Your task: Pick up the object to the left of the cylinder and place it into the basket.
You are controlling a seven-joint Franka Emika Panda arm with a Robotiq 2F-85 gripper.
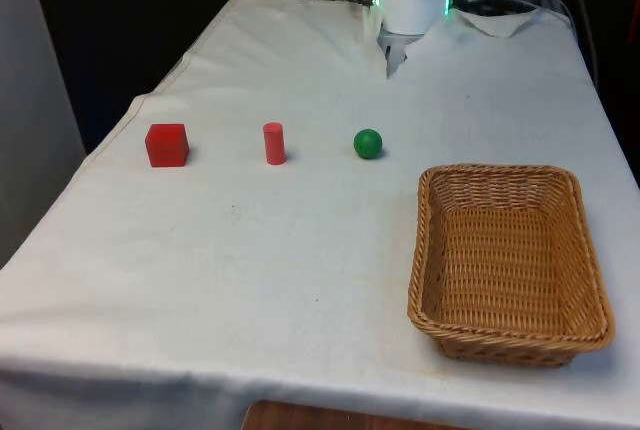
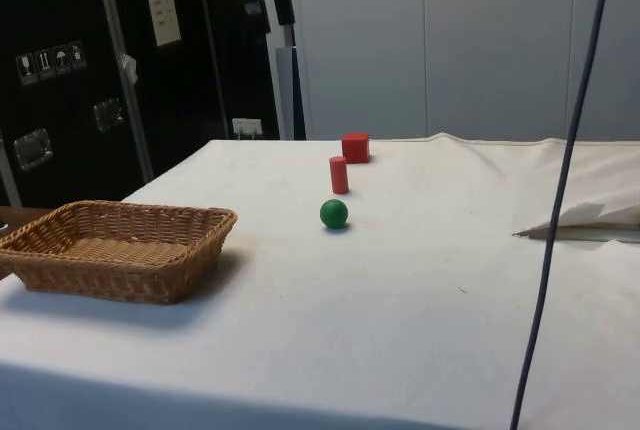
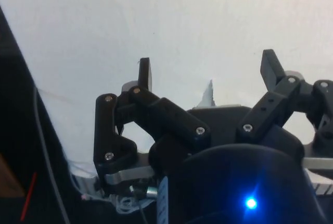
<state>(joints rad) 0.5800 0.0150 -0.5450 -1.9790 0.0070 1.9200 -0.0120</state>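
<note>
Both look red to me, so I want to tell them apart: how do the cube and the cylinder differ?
The cube is boxy with flat faces; the cylinder is round and stands upright. The cube looks wider, the cylinder slimmer. The cube lies further to the front view's left, the cylinder nearer the green ball. Both are red and rest on the white cloth.

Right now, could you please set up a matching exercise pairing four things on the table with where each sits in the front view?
Things:
1. red wooden cube
2. red upright cylinder
3. green ball
4. brown wicker basket

Places:
A. middle of the row of three
B. nearest the camera, at the front view's right
C. the row's end at the front view's left
D. the row's end nearest the basket

Pairs: 1-C, 2-A, 3-D, 4-B
</note>
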